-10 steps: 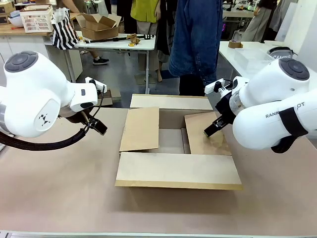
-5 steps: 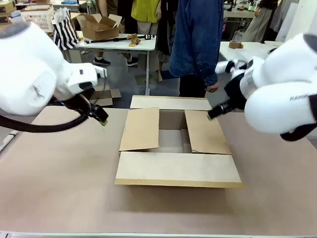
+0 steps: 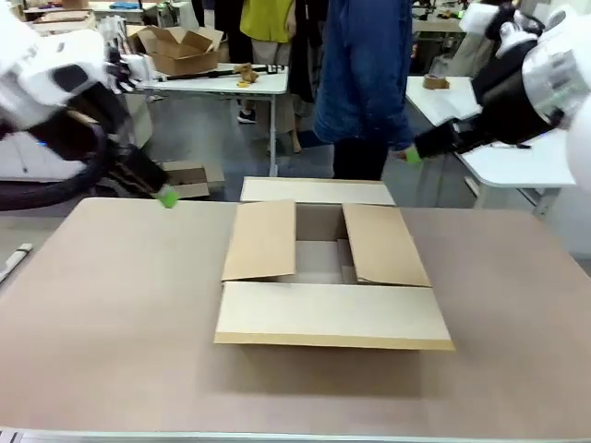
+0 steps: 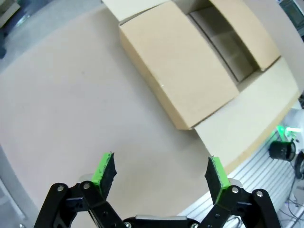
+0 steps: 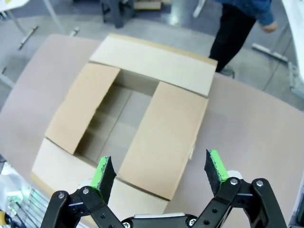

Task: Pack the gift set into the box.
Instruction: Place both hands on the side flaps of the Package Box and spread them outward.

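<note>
The box [image 3: 328, 277] is a shallow brown carton in the middle of the table, its near and far flaps spread outward, its left and right flaps folded inward and its inside partly visible. It also appears from above in the left wrist view [image 4: 190, 71] and the right wrist view [image 5: 137, 123]. The gift set is out of view. My left gripper [image 3: 166, 197] hangs high beyond the table's far left edge; its own view shows it open [image 4: 160, 174] and holding nothing. My right gripper [image 3: 411, 155] is raised above the far right, beside the person, and stands open [image 5: 159, 175] with nothing in it.
A person in a blue denim coat [image 3: 365, 83] stands at the table's far side behind the box. A white table [image 3: 217, 81] with a smaller cardboard box stands further back. Bare brown tabletop [image 3: 111, 314] surrounds the carton.
Both arms have lifted up and away from the box: the left gripper went up and left, the right gripper rose off the right flap toward the far right.
</note>
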You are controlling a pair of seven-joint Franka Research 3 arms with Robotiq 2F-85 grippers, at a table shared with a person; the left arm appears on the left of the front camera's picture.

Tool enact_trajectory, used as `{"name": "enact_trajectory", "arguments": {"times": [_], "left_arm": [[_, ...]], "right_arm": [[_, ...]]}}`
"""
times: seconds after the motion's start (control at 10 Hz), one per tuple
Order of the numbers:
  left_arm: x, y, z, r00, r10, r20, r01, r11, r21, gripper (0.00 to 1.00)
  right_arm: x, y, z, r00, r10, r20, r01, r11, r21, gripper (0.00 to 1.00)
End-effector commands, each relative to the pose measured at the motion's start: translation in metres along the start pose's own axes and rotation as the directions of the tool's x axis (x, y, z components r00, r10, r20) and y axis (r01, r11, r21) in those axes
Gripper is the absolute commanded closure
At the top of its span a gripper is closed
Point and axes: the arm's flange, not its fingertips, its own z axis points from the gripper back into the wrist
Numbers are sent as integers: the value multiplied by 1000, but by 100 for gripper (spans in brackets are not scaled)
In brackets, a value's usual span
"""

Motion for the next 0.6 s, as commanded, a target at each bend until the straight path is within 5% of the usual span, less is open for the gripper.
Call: {"name": "enact_trajectory", "arguments": {"times": [0.0,0.1,0.2,0.3,0.5], "left_arm": [[-2,-1,10,1000,-9,16,9,1000,-19,0],[-10,13,22,999,-6,-38,-5,959,-285,0],[-21,37,46,994,-51,-102,-13,838,-546,0],[-31,67,61,989,-33,-147,-83,691,-718,0],[-45,118,74,971,230,-71,-167,428,-888,0]], "right_arm": [[1,3,11,1000,6,21,-6,1000,-4,0],[-10,-7,24,996,-79,-45,86,981,176,0],[-26,-27,52,966,-251,-57,257,923,286,0],[-43,-47,84,888,-454,-77,448,811,377,0],[-82,-89,124,653,-755,-65,680,546,490,0]]}}
